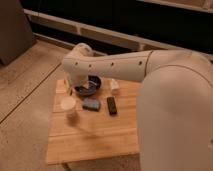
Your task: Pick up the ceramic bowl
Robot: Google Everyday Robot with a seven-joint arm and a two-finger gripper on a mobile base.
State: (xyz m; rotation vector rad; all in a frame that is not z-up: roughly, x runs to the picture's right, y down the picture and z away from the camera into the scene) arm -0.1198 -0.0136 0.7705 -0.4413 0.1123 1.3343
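Observation:
The ceramic bowl (90, 86) is round, dark and shallow with a greyish inside. It sits at the far side of the wooden table (95, 135). My white arm (115, 65) reaches in from the right and bends down over the bowl's left side. My gripper (76, 89) hangs below the wrist at the bowl's left rim, largely hidden by the arm. The bowl rests on the table.
A small white cup (68, 105) stands left of a flat blue block (91, 104). A black oblong object (112, 105) lies to the right of the block. A small white item (115, 85) sits right of the bowl. The floor surrounds the table.

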